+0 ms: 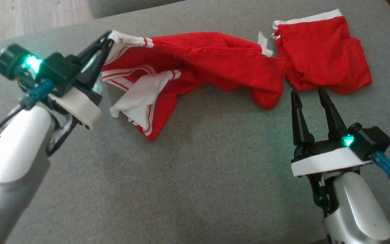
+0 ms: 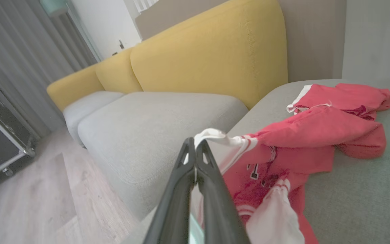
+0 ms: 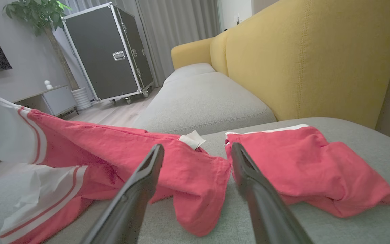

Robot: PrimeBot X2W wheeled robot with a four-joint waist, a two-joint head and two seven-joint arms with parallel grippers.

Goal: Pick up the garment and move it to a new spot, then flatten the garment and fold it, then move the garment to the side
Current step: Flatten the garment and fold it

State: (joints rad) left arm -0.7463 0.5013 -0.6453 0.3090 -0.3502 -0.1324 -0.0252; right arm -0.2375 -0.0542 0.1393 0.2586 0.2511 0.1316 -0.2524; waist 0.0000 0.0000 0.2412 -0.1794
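- The garment (image 1: 215, 57), red with white striped trim, is spread crumpled across the grey cushion (image 1: 198, 169). One end is raised at the cushion's left and the other lies bunched right of the middle.
- The left gripper (image 1: 107, 39) is seen with its jaws pressed together on the white trimmed edge. That edge is probably held up so the cloth can be lifted and carried to a new spot.
- The right gripper (image 1: 308, 91) is held just beside a separate, folded garment at the right, jaws apart and nothing between them, seemingly ready for a second grip.
- Counted: two garments, one crumpled and one folded; two grippers, one clamped and one empty; one label tag (image 1: 263, 43).
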